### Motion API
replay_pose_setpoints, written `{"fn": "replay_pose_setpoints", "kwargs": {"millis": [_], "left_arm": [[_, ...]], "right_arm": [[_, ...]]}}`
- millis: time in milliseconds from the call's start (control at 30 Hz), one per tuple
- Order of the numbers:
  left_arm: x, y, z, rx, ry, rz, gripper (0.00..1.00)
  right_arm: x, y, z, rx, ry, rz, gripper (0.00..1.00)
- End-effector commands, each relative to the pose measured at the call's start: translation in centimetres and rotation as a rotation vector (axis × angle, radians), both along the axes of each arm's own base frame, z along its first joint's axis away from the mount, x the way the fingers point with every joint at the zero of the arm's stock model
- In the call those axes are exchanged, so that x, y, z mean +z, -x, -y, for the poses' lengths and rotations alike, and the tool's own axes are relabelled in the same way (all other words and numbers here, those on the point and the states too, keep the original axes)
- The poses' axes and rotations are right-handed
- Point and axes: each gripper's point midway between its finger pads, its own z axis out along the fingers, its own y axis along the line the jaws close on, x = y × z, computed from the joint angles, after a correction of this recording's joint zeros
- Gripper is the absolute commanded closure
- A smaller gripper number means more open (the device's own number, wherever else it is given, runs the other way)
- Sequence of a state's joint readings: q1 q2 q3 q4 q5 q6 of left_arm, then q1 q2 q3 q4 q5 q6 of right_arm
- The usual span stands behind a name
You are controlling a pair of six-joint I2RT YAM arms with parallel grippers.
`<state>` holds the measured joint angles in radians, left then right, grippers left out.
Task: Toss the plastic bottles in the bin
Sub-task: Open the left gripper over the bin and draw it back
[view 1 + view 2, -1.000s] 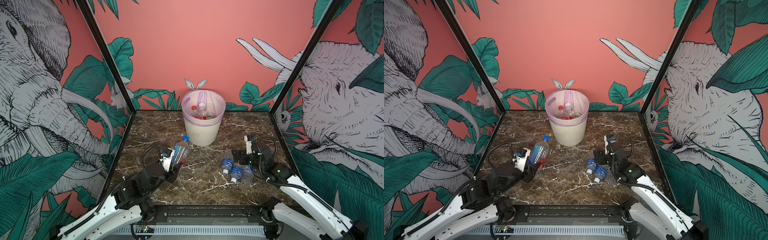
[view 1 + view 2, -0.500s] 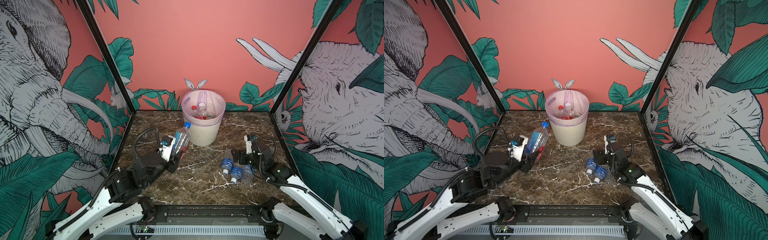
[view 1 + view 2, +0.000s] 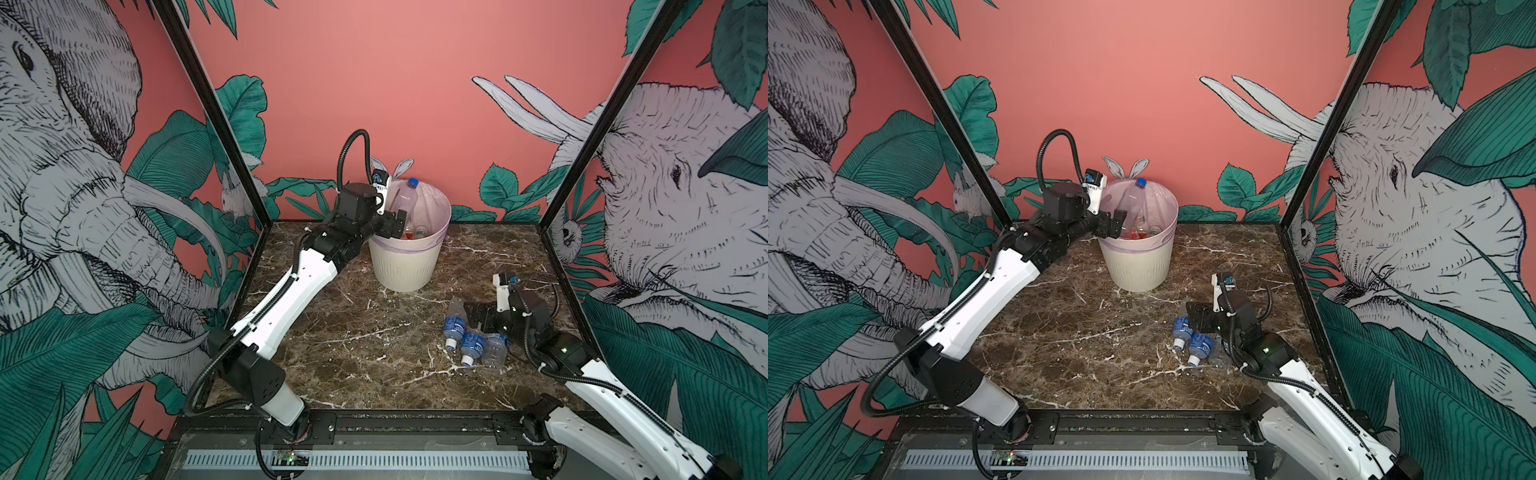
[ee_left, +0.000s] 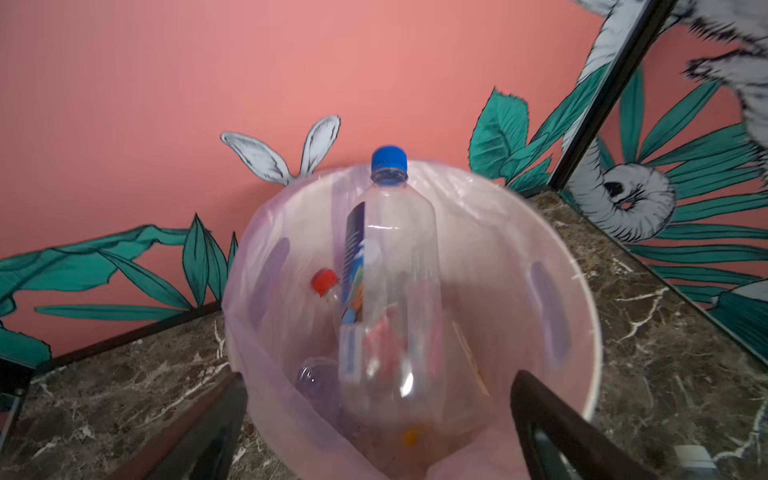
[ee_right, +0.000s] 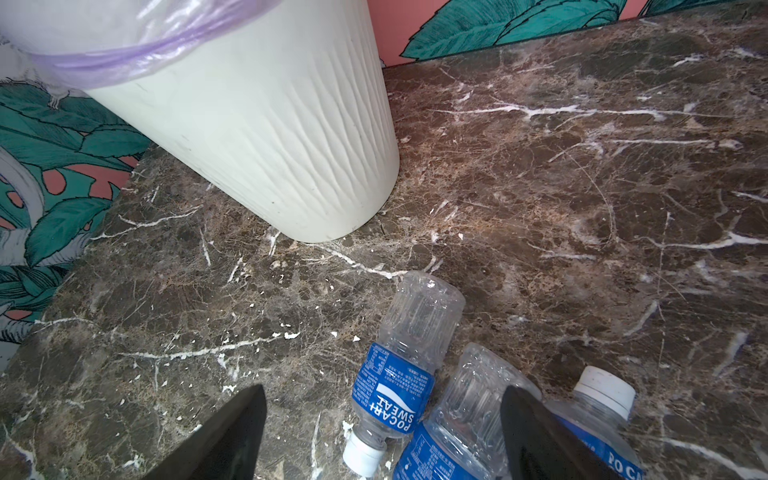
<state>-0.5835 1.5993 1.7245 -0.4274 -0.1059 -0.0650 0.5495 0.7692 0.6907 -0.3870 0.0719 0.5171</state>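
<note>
The cream ribbed bin (image 3: pixel 405 270) (image 3: pixel 1138 266) with its lilac liner stands at the back middle of the marble table. My left gripper (image 3: pixel 392 222) (image 3: pixel 1111 224) (image 4: pixel 378 376) hangs open at the bin's near-left rim. Free of its fingers, a clear blue-capped bottle (image 3: pixel 404 199) (image 3: pixel 1133 199) (image 4: pixel 390 257) stands tilted inside the bin, over a red-capped bottle (image 4: pixel 324 282) and others. Three blue-labelled bottles (image 3: pixel 453 322) (image 3: pixel 471 347) (image 3: pixel 494 349) lie on the table at the right. My right gripper (image 3: pixel 478 318) (image 3: pixel 1200 316) (image 5: pixel 384 390) is open low over them, no bottle between its fingers.
Painted walls with black corner posts (image 3: pixel 232 137) (image 3: pixel 582 137) close in the table on three sides. A black rail (image 3: pixel 374 419) runs along the front edge. The bin's wall (image 5: pixel 270 124) rises a short way beyond the right gripper.
The left arm lifted the blue-capped bottle from the table's left side up to the bin and opened, letting it go into the bin. The right gripper stayed put and opened slightly wider.
</note>
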Motion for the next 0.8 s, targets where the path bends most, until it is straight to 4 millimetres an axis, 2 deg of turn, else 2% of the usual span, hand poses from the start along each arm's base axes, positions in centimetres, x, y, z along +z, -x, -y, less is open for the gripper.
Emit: {"fn": "replay_pose_setpoints", "kwargs": {"millis": [0, 100, 300, 533, 767], "left_arm": [[4.5, 2.2, -0.4, -0.060, 0.100, 0.085, 0.00], [6.0, 3.8, -1.3, -0.064, 0.139, 0.134, 0.00], [6.8, 6.0, -2.3, -0.078, 0.168, 0.145, 0.00], [5.7, 7.6, -3.3, -0.081, 0.174, 0.132, 0.00], [3.1, 9.7, -4.4, -0.084, 0.182, 0.110, 0.00]], "right_arm": [[0.3, 0.3, 0.7, -0.024, 0.000, 0.005, 0.09], [-0.1, 0.7, 1.0, -0.029, 0.006, 0.001, 0.08], [-1.4, 0.7, 1.1, -0.037, 0.020, -0.035, 0.08], [-2.8, 0.3, 1.0, -0.051, 0.042, -0.093, 0.08], [-4.3, 0.3, 2.0, -0.108, 0.104, -0.157, 0.08]]}}
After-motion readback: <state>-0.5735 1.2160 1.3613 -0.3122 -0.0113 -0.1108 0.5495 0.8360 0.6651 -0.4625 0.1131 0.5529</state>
